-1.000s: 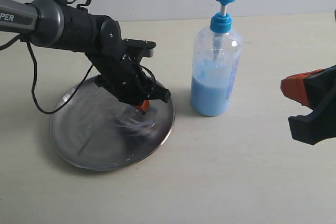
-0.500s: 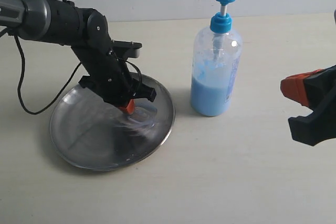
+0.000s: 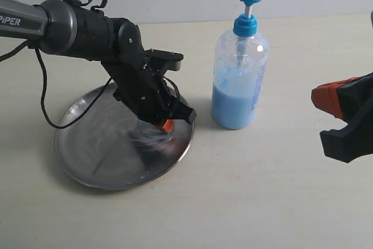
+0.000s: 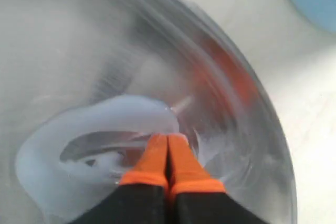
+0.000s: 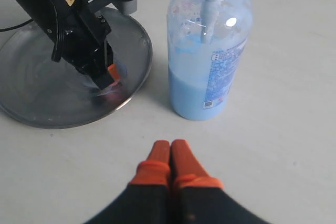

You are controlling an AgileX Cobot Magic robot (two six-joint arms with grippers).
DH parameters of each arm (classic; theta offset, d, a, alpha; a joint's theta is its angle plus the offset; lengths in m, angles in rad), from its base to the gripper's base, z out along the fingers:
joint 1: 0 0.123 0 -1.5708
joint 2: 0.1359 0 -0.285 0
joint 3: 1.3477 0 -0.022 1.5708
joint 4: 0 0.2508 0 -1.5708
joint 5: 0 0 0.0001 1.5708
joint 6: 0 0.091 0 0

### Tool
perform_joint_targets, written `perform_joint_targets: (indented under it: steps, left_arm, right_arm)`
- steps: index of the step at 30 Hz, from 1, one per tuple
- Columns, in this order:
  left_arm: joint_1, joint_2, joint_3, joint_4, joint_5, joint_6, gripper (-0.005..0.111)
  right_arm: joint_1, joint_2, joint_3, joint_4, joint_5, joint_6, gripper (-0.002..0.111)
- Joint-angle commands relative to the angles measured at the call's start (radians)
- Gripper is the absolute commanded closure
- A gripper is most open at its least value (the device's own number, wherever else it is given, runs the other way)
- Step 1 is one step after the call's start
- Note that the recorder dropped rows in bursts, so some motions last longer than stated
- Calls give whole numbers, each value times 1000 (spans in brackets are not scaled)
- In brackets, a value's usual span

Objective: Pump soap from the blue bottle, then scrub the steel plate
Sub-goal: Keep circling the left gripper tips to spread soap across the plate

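My left pincer (image 4: 168, 141) is clenched on nothing, tips down in the soap (image 4: 37, 156) near the steel plate (image 3: 87, 150)'s bottle-side rim. The plate lies toward the bench (image 3: 262, 190)'s left edge, my arm slanting down from there. The blue bottle (image 3: 239, 80) stands mid-bench, and my right pincer (image 5: 170, 148), clenched and empty, hovers by the right edge.

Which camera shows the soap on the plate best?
The left wrist view: the soap is a pale swirl at the tip of the left hand. The exterior view shows a blur on the steel plate; the right wrist view, a trace.
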Motion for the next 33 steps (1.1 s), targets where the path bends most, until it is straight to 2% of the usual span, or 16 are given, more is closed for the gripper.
perform_joint_targets:
  steps: [1, 4, 8, 11, 16, 21, 29, 33]
  left_arm:
    - [15, 13, 9, -7, -96, 5, 107]
    - [62, 13, 9, 0, -94, -24, 107]
    - [133, 13, 9, 0, 5, -30, 107]
    - [149, 13, 9, 23, 83, -30, 107]
    - [137, 13, 9, 13, 146, -4, 107]
    - [95, 13, 9, -32, 151, 42, 107]
    - [25, 13, 9, -83, 40, 65, 107]
    - [16, 13, 9, -82, -22, 65, 107]
  right_arm:
    - [-2, -7, 3, 7, -12, -10, 108]
    - [-2, -7, 3, 7, -12, -10, 108]
    - [-2, -7, 3, 7, -12, -10, 108]
    - [-2, -7, 3, 7, -12, -10, 108]
    - [-2, -7, 3, 7, -12, -10, 108]
    - [-2, -7, 3, 7, -14, -10, 108]
    - [-2, -7, 3, 7, -14, -10, 108]
    - [-2, -7, 3, 9, -14, -10, 108]
